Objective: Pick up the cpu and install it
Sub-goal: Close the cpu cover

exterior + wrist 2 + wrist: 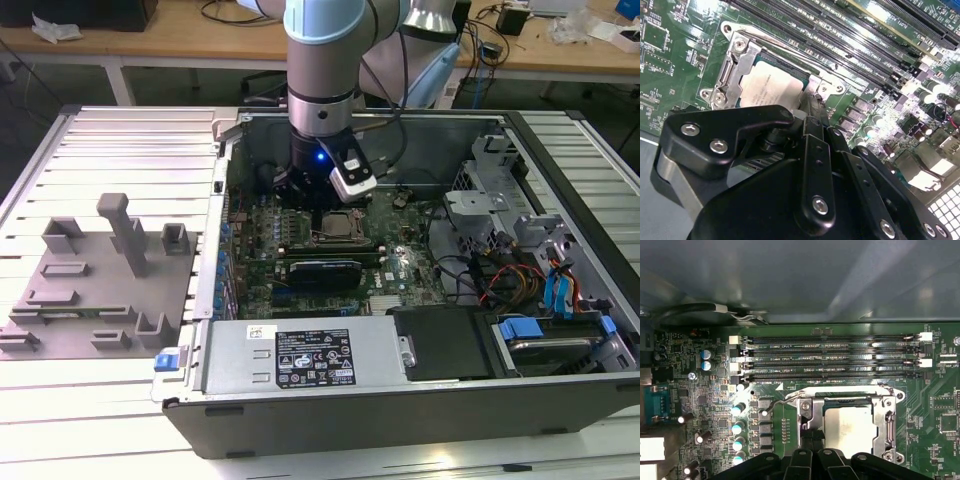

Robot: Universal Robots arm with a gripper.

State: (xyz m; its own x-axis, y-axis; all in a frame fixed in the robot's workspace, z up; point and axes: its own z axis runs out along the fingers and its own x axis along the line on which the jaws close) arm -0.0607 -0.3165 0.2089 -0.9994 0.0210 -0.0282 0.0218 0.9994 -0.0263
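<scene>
In the first wrist view: gripper closed, empty, just beside cpu lying in socket. In the exterior view: fixture at case's 9 o'clock.

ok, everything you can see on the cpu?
The cpu is a small, thin square chip with a pale silver-white metal top bearing faint print. It lies flat in the metal-framed socket on the green motherboard, beside the memory slots. The gripper hangs right at one edge; whether it touches the cpu cannot be told.
</scene>
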